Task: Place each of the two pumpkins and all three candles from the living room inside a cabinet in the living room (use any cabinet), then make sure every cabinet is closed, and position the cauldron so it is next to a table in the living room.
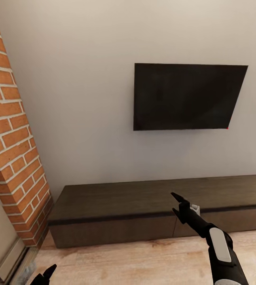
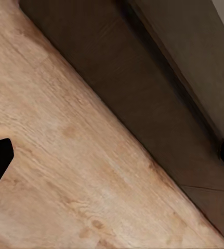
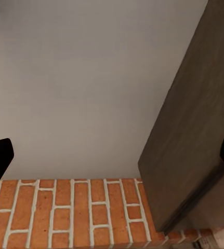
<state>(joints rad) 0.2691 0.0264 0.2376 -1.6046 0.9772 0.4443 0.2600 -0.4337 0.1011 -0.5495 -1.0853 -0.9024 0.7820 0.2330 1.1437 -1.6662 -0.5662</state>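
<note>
No text, label, brand, number or sign can be read anywhere: the wall-mounted television (image 1: 189, 97) has a blank, dark screen.

Pale wood floor (image 1: 143, 261), with long dark cabinet (image 1: 151, 198) standing on it by far wall, both drawers shut, top bare.

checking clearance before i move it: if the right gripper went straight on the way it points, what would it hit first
Probably the brick wall. The right gripper is open over the cabinet, pointing along its top. The right wrist view looks past the cabinet's end to brick and grey wall; depth is unclear.
</note>
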